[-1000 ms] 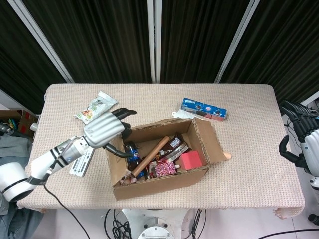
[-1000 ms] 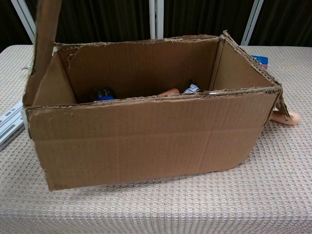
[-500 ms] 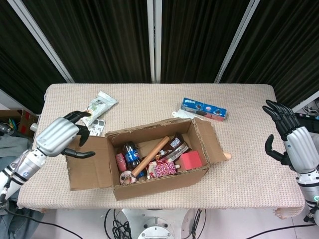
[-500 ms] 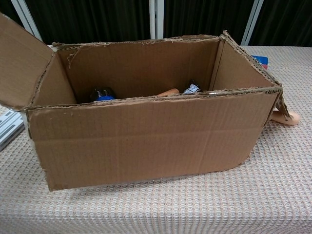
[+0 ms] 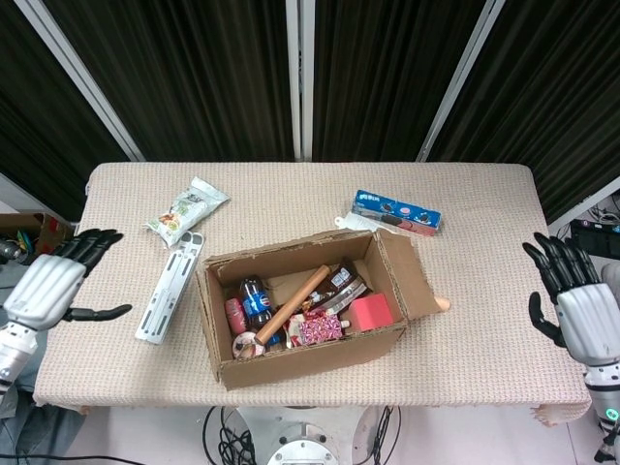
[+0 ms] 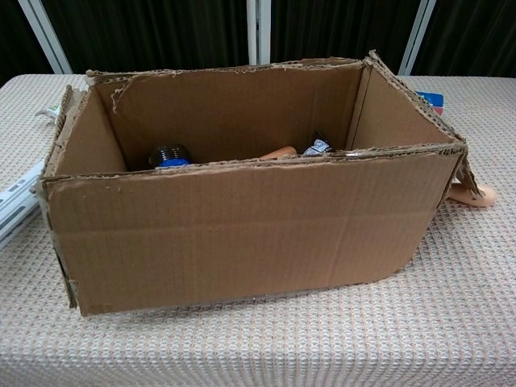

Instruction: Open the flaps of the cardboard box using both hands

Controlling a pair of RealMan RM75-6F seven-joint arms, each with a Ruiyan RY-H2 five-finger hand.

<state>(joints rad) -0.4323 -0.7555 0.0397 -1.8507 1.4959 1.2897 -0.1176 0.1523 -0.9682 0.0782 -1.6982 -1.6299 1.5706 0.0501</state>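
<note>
The cardboard box [image 5: 320, 355] stands in the middle of the table with its top open, and the chest view shows its front wall [image 6: 242, 234] close up. Its right flap [image 5: 408, 275] leans outward. The left flap hangs down outside the left wall, showing only as a thin edge [image 6: 61, 109] in the chest view. Inside lie a cola bottle [image 5: 257, 301], a wooden stick [image 5: 294, 302], a red pack [image 5: 371, 312] and snack packets. My left hand [image 5: 48, 289] hovers off the table's left edge, fingers spread, holding nothing. My right hand [image 5: 572, 302] is off the right edge, also spread and empty.
A blue cookie pack [image 5: 395, 212] lies behind the box on the right. A green snack bag [image 5: 187, 208] and a white strip [image 5: 170, 286] lie to the box's left. A peach-coloured object [image 5: 442, 304] pokes out beside the right flap.
My left hand swung the left flap outward and down, let go, and drew back past the table's left edge. My right hand rose beside the table, then sank lower.
</note>
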